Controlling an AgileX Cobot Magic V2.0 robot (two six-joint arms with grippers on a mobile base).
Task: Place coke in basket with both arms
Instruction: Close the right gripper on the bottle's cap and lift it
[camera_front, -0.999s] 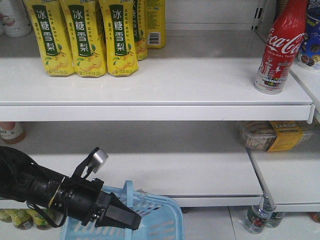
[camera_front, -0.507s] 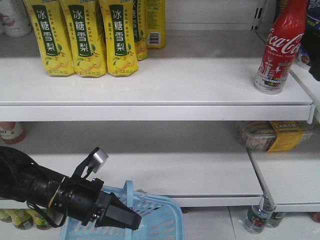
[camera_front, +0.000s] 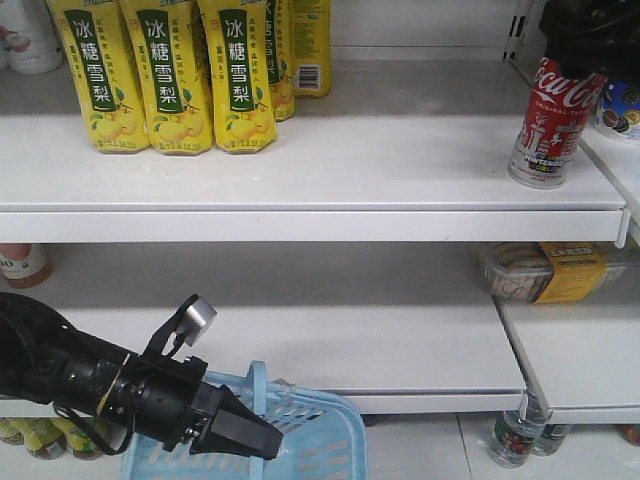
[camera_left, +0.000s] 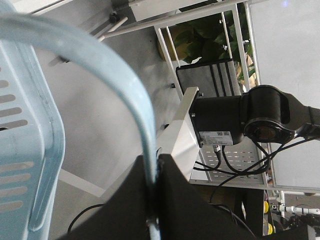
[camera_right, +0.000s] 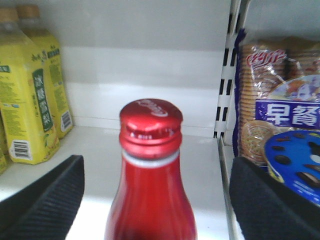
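Since the earlier frames, the right arm has been brought in at the top right of the front view, and the neck of the coke (camera_front: 545, 125) is now covered by its black bulk.

Nearest the camera, the left pincer (camera_front: 268, 444) is seen clamped narrow on the handle (camera_left: 117, 80), a smooth, curved, pale blue plastic strip pinched between two pointed black fingers (camera_left: 131, 200). The basket (camera_front: 340, 432) hangs below it, its walls slotted and its rim rounded; what it holds cannot be told.

Behind it a smooth white lower shelf (camera_front: 330, 350) is seen. On the upper shelf (camera_front: 380, 165) tall yellow drink packs (camera_front: 170, 80) are crowded at the left, and a broad bare stretch is left between them and the coke.

The coke stands upright near the right end of that shelf, close to its front edge and beside the slotted upright (camera_right: 227, 90). Its cap (camera_right: 151, 125) is ridged and glossy red, its neck smooth; the lower part is pale and printed. The right pincer (camera_right: 156, 200) is held wide, its ribbed black pads (camera_right: 45, 197) on either side of the neck and apart from it. Biscuit packs (camera_right: 275, 115) are stacked just past the upright.
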